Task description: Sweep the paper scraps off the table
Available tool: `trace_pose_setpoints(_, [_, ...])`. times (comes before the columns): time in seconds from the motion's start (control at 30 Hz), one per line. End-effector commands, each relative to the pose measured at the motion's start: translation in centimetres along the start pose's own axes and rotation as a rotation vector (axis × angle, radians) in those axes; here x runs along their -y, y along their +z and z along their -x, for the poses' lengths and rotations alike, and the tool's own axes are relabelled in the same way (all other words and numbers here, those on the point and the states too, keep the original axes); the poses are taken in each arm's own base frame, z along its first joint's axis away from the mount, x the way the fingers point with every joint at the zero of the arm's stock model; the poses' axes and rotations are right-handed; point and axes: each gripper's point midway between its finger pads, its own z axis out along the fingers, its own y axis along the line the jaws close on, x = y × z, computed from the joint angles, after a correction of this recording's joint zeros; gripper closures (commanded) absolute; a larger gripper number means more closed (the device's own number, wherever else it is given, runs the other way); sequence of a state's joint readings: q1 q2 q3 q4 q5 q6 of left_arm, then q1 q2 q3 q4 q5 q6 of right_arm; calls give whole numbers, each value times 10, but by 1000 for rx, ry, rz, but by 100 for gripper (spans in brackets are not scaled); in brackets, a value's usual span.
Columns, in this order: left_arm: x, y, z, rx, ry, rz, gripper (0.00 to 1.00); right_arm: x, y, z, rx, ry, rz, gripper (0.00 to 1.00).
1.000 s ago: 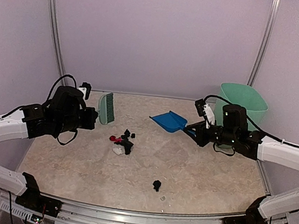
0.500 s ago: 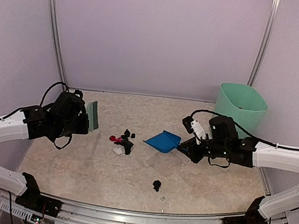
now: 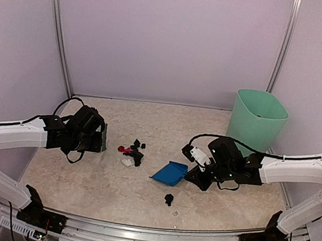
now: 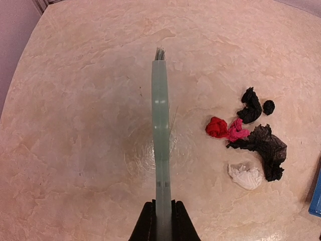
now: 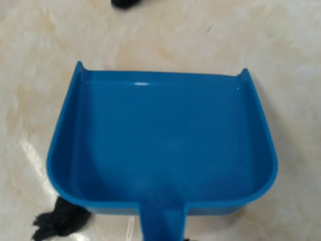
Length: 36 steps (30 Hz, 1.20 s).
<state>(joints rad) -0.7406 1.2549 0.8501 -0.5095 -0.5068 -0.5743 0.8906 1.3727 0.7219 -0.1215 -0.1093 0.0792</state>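
starting at the left edge of the worktop (image 3: pixel 58 167), the left tool (image 3: pixel 95 136) is pressed together on the handle of the green brush (image 4: pixel 160 150). the brush stands on edge with its bristles toward the worktop, and whether they touch it cannot be told. no sweeping stroke looks done yet.

the main heap of paper scraps (image 3: pixel 133 152) lies right of the brush near the middle of the worktop, apart from the bristles. black, pink-red and white bits sit close together there. one more black scrap (image 3: pixel 169 199) and a tiny pale bit lie nearer the front edge, just short of the metal rail (image 3: pixel 149 230).

the blue dustpan (image 3: pixel 170 173) sits right of the heap with its open lip facing left. the wrist view shows its pan (image 5: pixel 160 145) empty, so all the collecting is left to do. the right tool (image 3: pixel 193 174) appears clamped on the dustpan's handle, though its fingers are hidden. whether the lip rests flat on the worktop cannot be told.

bare worktop lies between brush and heap, giving room for a rightward stroke into the pan. the front scrap lies close to the front edge, so a loose stroke there could push it over. the mint bin (image 3: pixel 259 122) stands at the far right corner, well apart from the dustpan.
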Motion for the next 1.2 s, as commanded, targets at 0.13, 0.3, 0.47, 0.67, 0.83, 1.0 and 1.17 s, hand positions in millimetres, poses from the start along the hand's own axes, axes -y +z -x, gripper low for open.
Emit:
trace_pose_setpoints(0.13, [25, 17, 1, -40, 51, -64, 100, 1, 20, -8, -53, -60, -35, 100])
trace_pose_setpoints(0.3, [39, 30, 1, -56, 76, -86, 100, 3, 30, -1, -30, -70, -42, 100])
trace_pose_setpoints(0.47, [58, 41, -1, -90, 104, -128, 100, 5, 45, 6, -21, -87, -48, 100])
trace_pose_setpoints(0.67, [88, 43, -4, -123, 151, -204, 100, 4, 66, 18, -7, -145, -33, 100])
trace_pose_setpoints(0.83, [110, 35, -8, -147, 191, -270, 100, 8, 81, 26, -4, -160, -49, 100])
trace_pose_setpoints(1.0, [130, 14, -2, -144, 198, -382, 100, 12, 89, 32, 12, -174, -70, 100])
trace_pose_setpoints(1.17, [141, -3, 8, -128, 194, -475, 99, 15, 91, 33, 40, -186, -86, 100])
